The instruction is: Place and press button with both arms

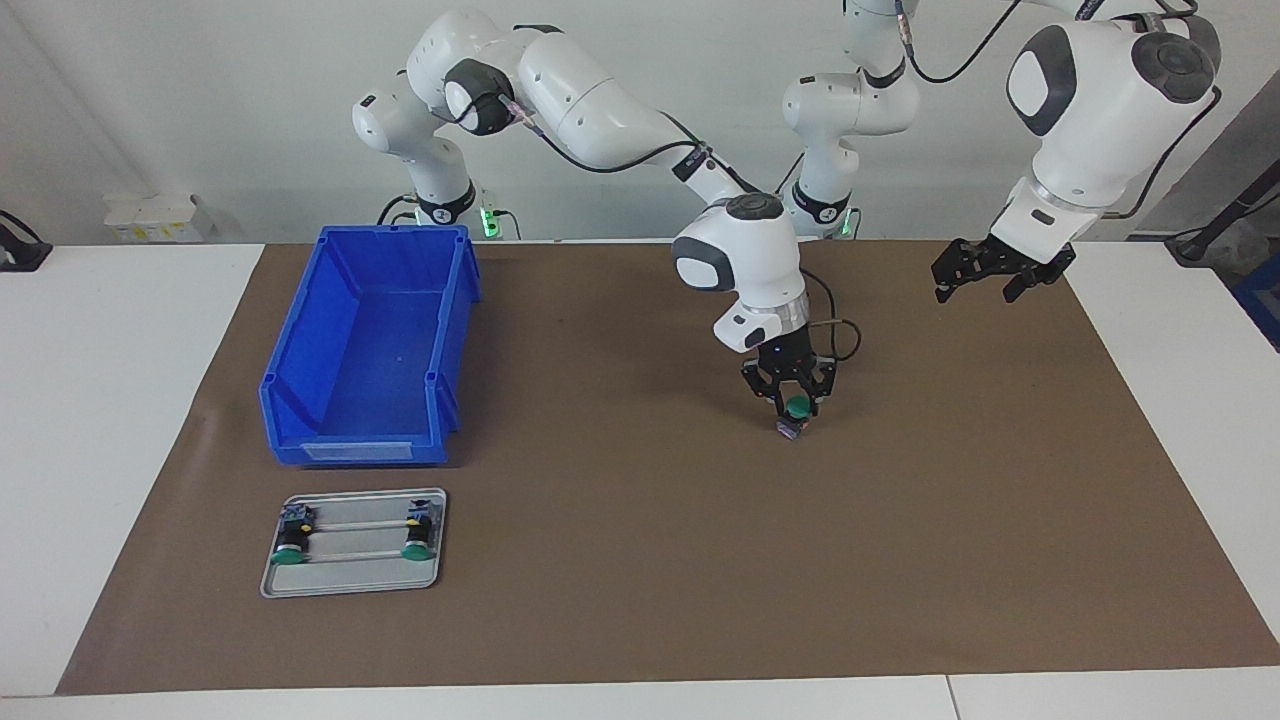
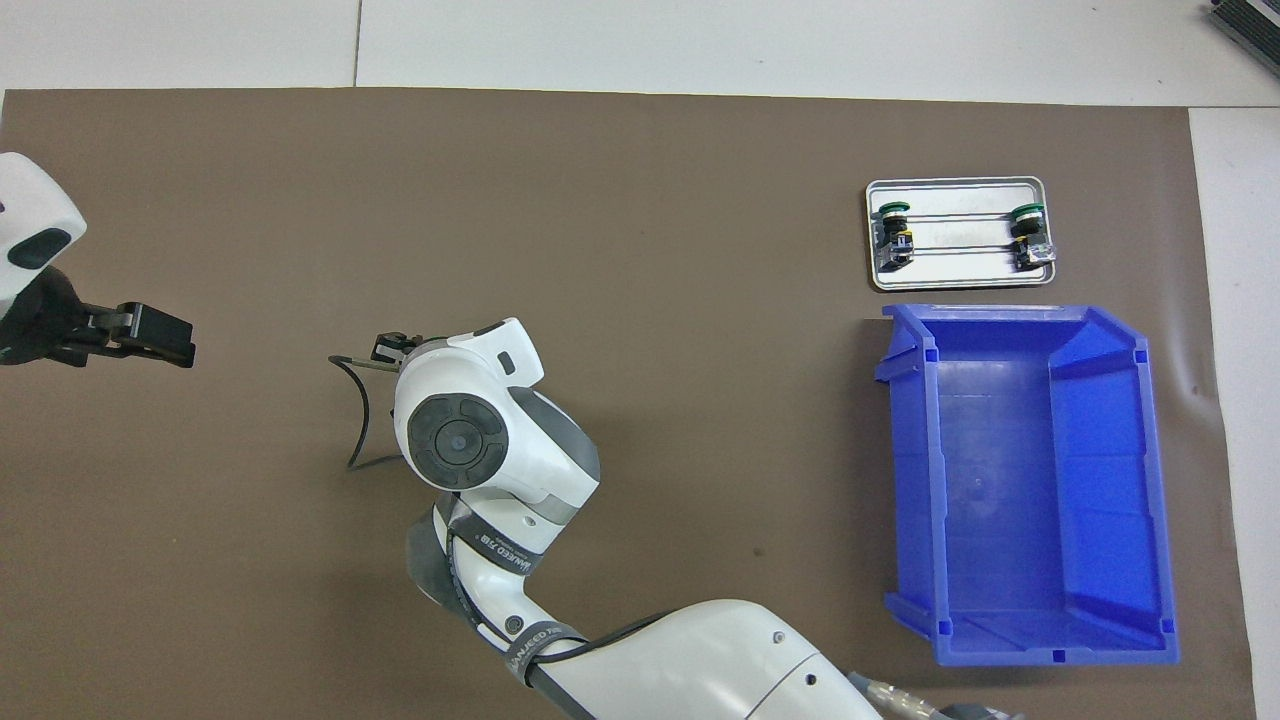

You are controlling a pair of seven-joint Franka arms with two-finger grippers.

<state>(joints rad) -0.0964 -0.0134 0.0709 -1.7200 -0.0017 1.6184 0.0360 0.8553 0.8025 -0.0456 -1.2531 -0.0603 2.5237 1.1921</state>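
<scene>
In the facing view, the button (image 1: 796,412) is seen pinched between the fingers of the right gripper (image 1: 790,396), out on the brown mat (image 1: 640,560) well apart from the blue bin (image 1: 368,345), toward the left arm's end of the table. The green cap is turned toward the camera and the grey-blue block points down, so the long axis is judged near upright and tilted; whether the block touches the mat cannot be told. The left gripper (image 1: 985,275) is held with its fingers spread, over the mat's edge still farther from the bin. For a press, the cap would have to be met by the left gripper coming back toward the bin and down. Two more buttons lie on the metal tray (image 1: 352,580), just beside the bin.

In the overhead view, the button is hidden under the right arm's wrist. The left gripper (image 2: 150,335) is seen well apart from the bin (image 2: 1030,480), pointing nearly straight down; the tray (image 2: 960,283) is farther from the robots than the bin.
</scene>
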